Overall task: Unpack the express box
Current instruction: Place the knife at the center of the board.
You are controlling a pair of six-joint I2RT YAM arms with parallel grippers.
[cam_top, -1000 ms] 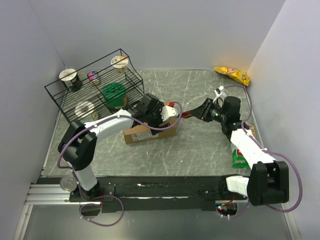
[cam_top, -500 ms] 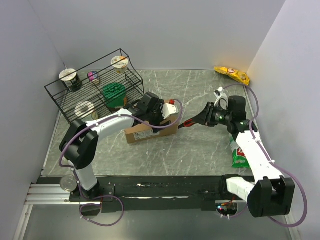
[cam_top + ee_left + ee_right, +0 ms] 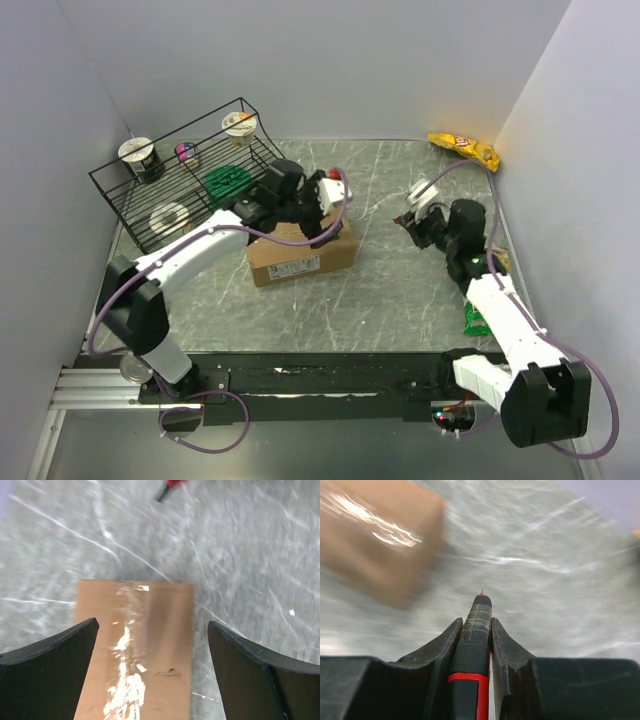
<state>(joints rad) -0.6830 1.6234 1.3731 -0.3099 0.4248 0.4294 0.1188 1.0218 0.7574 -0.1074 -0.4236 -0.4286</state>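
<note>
Box (image 3: 300,258) mid-table, just beside rack (image 3: 165,138), taped seam unopened
Left gripper (image 3: 152,625) above box, jaws wide, gripping nothing
Right gripper (image 3: 476,624) clamped on cutter (image 3: 480,605), apart from box
Risk: unbraced box slides under cut; tip skids off glossy tape

Worktop (image 3: 380,300): grey stone-look slab, thin white veins running mostly diagonally; fills the centre of the overhead frame.

Three plain walls box it in: back wall (image 3: 350,60) along the top, left wall (image 3: 40,200), right wall (image 3: 580,180). All pale lavender-white, matte, unmarked.

Black wire rack (image 3: 195,190) stands upper left, near the left-back corner.

Metal rail (image 3: 90,385) runs along the worktop's near edge, lower left. Plain grey surface (image 3: 330,455) below it.

Light soft and even; faint shadows, slight sheen on the slab.
</note>
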